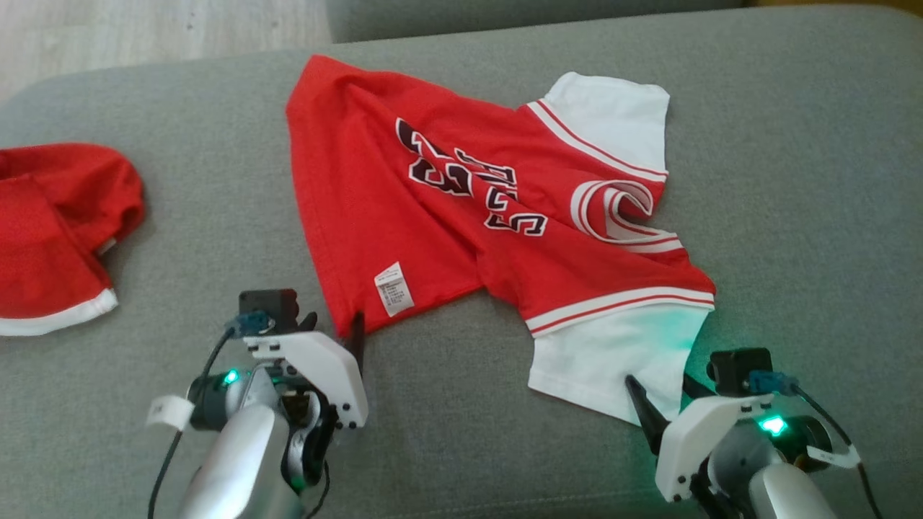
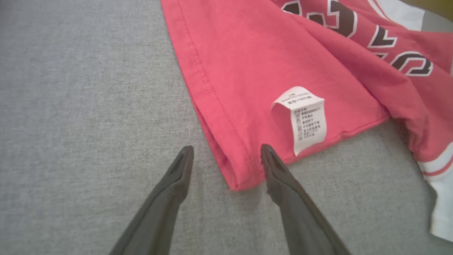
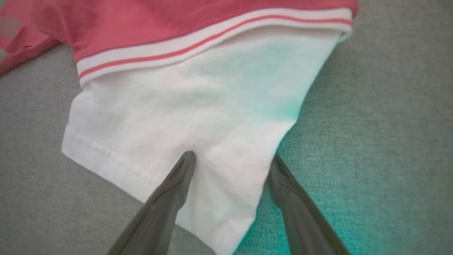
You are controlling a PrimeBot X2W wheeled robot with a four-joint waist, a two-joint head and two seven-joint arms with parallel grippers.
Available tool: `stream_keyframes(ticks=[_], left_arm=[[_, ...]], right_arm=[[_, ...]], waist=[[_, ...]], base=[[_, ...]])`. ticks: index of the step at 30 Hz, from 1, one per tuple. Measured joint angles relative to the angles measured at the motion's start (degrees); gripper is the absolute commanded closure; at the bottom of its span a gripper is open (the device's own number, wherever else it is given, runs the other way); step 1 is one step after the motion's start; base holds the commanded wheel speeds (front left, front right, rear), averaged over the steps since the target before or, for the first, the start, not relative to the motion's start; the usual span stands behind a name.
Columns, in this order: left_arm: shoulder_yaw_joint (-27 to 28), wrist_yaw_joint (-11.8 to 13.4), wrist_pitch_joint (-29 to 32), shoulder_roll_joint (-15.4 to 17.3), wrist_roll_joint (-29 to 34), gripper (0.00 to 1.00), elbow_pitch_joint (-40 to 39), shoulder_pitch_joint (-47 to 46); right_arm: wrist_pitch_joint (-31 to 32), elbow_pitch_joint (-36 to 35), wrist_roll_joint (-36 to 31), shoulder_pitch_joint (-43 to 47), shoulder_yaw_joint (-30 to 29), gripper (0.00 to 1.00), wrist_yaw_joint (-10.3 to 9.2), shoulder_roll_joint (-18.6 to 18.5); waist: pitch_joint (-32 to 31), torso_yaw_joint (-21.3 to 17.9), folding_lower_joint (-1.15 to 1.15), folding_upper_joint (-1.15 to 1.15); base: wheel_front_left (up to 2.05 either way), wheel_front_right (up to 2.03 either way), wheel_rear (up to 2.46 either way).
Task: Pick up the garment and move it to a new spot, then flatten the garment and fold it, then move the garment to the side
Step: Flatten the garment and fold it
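A red jersey-style garment (image 1: 461, 216) with white sleeves and dark lettering lies rumpled across the grey cushion (image 1: 793, 216). My left gripper (image 1: 335, 328) is open at the garment's red bottom corner; in the left wrist view that corner (image 2: 244, 173) sits between the two spread fingers, near a white care label (image 2: 304, 118). At the near white sleeve (image 1: 613, 360) my right gripper (image 1: 660, 389) stands open. The right wrist view has the sleeve corner (image 3: 230, 184) lying between the fingers, tinted green by the wrist light.
A second red piece of clothing with a white hem (image 1: 58, 231) lies bunched at the cushion's left end. Pale wooden floor (image 1: 144, 29) runs beyond the cushion's far left edge. Another grey cushion (image 1: 505, 14) sits behind.
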Motion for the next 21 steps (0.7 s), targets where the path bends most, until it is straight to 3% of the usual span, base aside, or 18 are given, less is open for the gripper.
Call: stream_keyframes(ticks=[5, 6, 7, 8, 15, 21], left_arm=[[-1.65, 0.0, -0.56, -0.14, -0.93, 0.0, 2.77, -1.05], [-1.83, 0.0, -0.98, -0.18, -1.23, 0.51, 3.32, -1.13], [-1.98, -0.02, -0.99, -0.18, -1.23, 0.91, 3.77, -1.38], [-2.0, -0.02, -1.42, -0.16, -1.46, 1.0, 4.41, -1.79], [-1.72, -1.51, -3.55, -0.16, -4.07, 1.0, 6.97, -2.16], [1.77, -3.42, -3.77, 1.58, -8.9, 1.0, -2.99, -1.03]], right_arm=[[0.02, 0.02, 0.27, -0.5, 0.71, 0.0, 0.0, -0.01], [0.03, 0.2, 0.51, -0.74, 0.93, 0.25, 0.0, -0.02], [0.09, 0.35, 0.52, -0.91, 1.16, 0.84, 0.0, -0.08], [0.08, 0.41, 0.82, -0.99, 1.34, 1.0, 0.0, -0.12], [-3.0, 1.0, 8.47, -0.89, 1.1, 1.0, 0.0, -0.04], [-5.12, -12.1, 20.96, -0.9, -5.2, 1.0, 0.0, 0.02]], waist=[[0.66, -0.6, 0.0, 0.0], [0.65, -0.69, 0.0, 0.0], [0.57, -0.75, 0.0, 0.0], [0.46, -0.8, 0.0, 0.0], [-1.59, -0.94, 0.0, 0.0], [-3.76, -1.48, 0.0, 0.0]], base=[[0.0, 0.0, 0.0], [0.0, 0.0, 0.0], [0.0, 0.0, 0.0], [0.0, 0.0, 0.0], [0.0, 0.0, 0.0], [0.0, 0.0, 0.0]])
